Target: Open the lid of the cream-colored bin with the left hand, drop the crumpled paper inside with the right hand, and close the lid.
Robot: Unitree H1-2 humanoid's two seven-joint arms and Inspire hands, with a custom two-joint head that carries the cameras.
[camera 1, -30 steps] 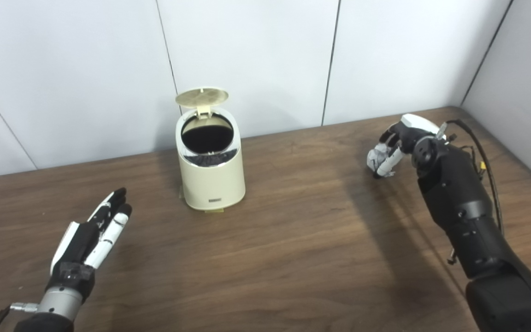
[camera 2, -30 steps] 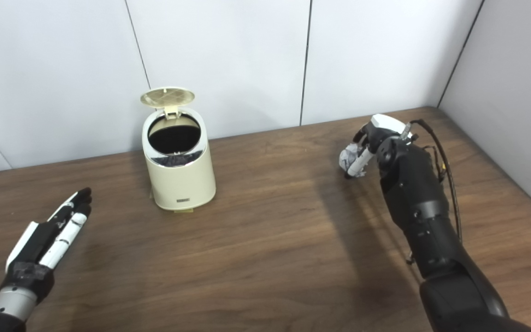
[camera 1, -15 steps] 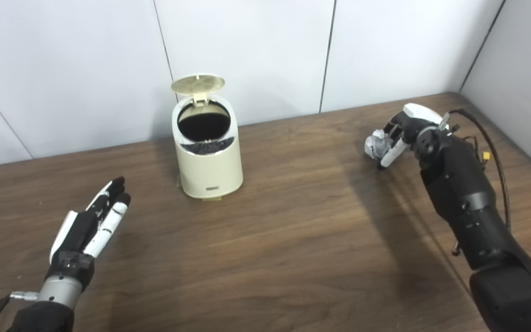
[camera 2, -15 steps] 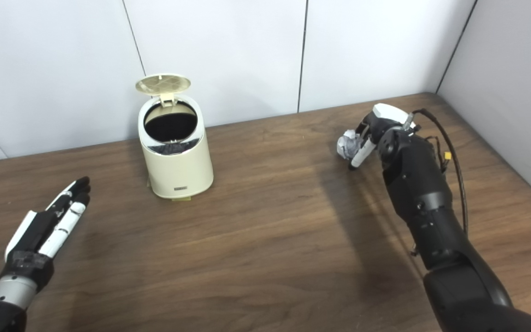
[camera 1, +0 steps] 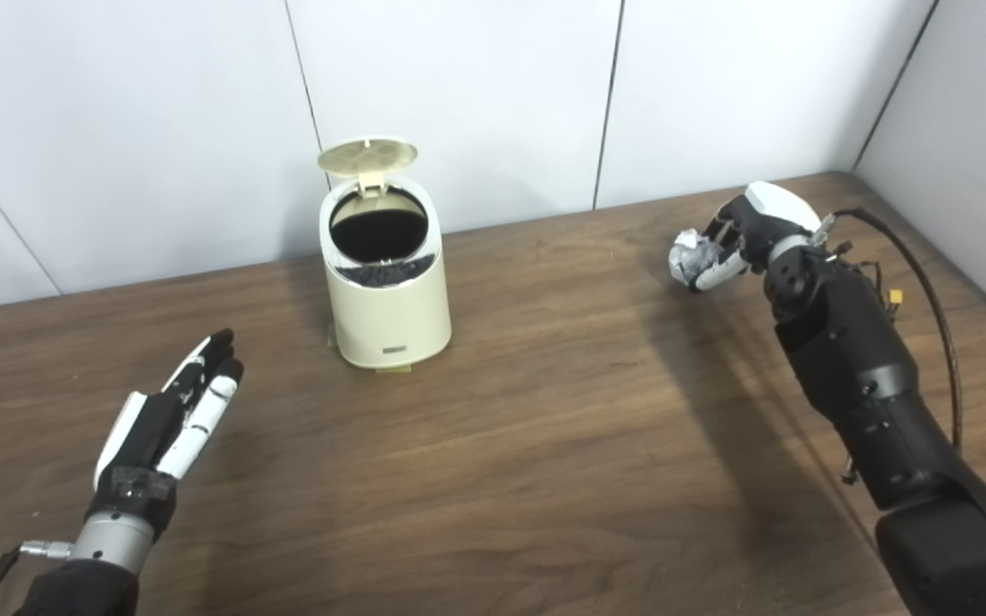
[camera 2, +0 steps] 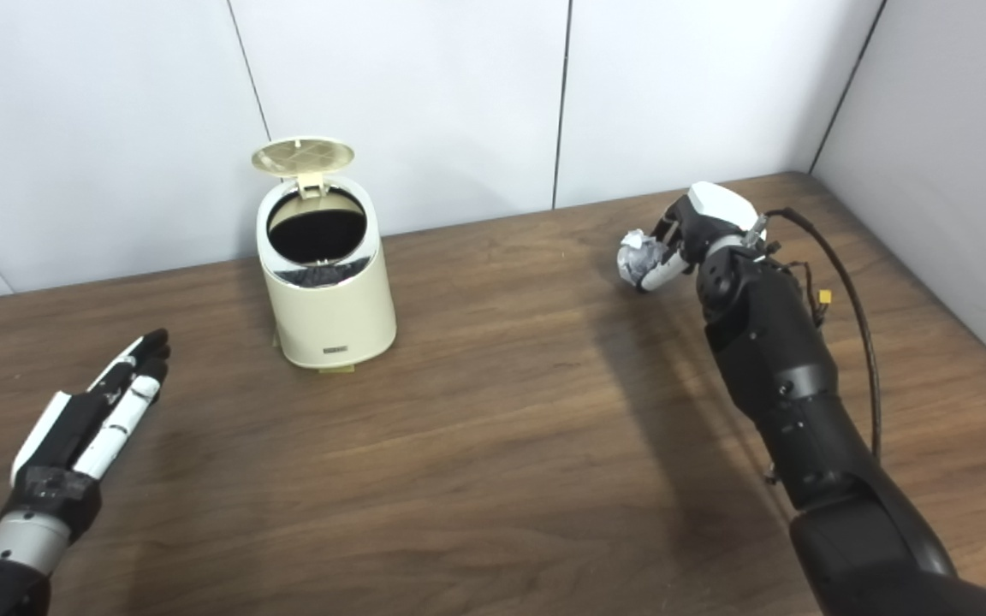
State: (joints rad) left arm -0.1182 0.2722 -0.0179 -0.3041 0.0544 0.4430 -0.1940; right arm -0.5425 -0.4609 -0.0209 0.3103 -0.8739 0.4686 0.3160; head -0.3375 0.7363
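Lid point(camera 1: 367, 157) of the cream-colored bin point(camera 1: 386, 295) already up, tilted back on its hinge near the table's point(camera 1: 544, 445) far edge, left of centre — opening step judged done. Second step in hand: crumpled paper point(camera 1: 686, 256) clasped in the right hand point(camera 1: 737, 239), fingers curled round it, raised above the wood toward the far right corner and well apart from the bin. Left hand point(camera 1: 176, 419) released and holding nothing, fingers stretched out and close together, hovering near the left edge, clear of the bin.

Next move, as a judgement: a long carry leftward along the far edge, ending directly over the dark mouth before any loosening of the fingers — mouth narrow, upright lid just behind it, so easily knocked by a high approach.

Hard to make out: inside of the bin only black, contents and depth unreadable. Paper partly covered by the fingers, firmness of hold uncertain. Small label low on the bin's front illegible. Both arms cut off by the bottom edge.
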